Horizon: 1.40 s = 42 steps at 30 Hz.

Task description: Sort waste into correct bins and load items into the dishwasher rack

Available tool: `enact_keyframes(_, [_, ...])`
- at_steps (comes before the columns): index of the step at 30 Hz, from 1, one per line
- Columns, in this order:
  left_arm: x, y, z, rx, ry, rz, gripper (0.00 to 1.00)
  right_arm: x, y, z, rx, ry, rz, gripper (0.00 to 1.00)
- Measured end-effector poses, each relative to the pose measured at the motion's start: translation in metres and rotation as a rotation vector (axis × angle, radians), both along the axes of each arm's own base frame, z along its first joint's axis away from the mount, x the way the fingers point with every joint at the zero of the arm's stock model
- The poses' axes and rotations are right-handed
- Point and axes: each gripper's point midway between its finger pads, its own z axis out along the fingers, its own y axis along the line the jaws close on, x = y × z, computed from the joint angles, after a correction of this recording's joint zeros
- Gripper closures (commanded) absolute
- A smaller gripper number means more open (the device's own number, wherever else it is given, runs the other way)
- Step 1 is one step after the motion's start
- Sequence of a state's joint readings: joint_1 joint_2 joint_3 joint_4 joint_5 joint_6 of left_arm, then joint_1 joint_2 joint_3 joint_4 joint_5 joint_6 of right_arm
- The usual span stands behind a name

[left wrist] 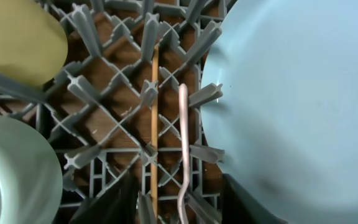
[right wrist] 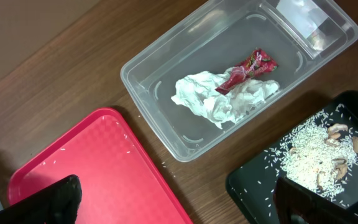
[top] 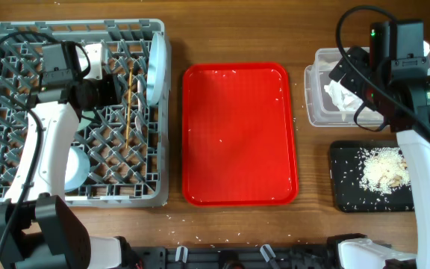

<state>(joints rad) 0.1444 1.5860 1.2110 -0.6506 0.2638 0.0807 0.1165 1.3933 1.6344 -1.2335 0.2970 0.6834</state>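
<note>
The grey dishwasher rack (top: 21,112) fills the left. In it the blue-green plate (top: 157,67) stands on edge, and the chopsticks (top: 130,104) and a pale bowl (top: 77,168) lie inside. My left gripper (left wrist: 179,208) is open low over the rack pegs, its fingers either side of a chopstick (left wrist: 155,124) and the white fork (left wrist: 183,143), apart from both. The plate (left wrist: 303,93), yellow cup (left wrist: 17,37) and a bowl (left wrist: 11,174) flank it. My right gripper (right wrist: 179,205) is open and empty above the table. The clear tub (right wrist: 148,118) holds the napkin (right wrist: 222,99) and red wrapper (right wrist: 247,70). The black tray (right wrist: 253,193) holds rice (right wrist: 316,152).
The red serving tray (top: 239,134) lies in the middle with a few rice grains on it; its corner shows in the right wrist view (right wrist: 98,168). Loose grains dot the wood near the trays. The right arm (top: 402,67) hangs over the tub (top: 316,112) and black tray (top: 346,190).
</note>
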Motion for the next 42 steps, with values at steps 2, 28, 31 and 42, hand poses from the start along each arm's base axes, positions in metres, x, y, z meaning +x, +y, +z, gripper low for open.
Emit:
enact_keyframes(2, [-0.007, -0.001, 0.003, -0.023, 0.021, 0.031, 0.35, 0.000, 0.000, 0.000, 0.000, 0.000, 0.000, 0.00])
enact_keyframes(28, [-0.227, -0.064, 0.081, -0.243, -0.259, 0.043, 0.00, 0.000, 0.000, -0.001, 0.000, 0.002, 0.000, 0.00])
enact_keyframes(31, [-0.187, -0.065, 0.045, -0.206, -0.391, -0.032, 0.00, 0.001, 0.000, -0.001, 0.000, 0.001, 0.000, 0.00])
enact_keyframes(42, [-0.154, -0.058, 0.003, -0.097, -0.822, -0.050, 0.00, 0.001, 0.000, -0.001, 0.000, 0.002, 0.000, 0.00])
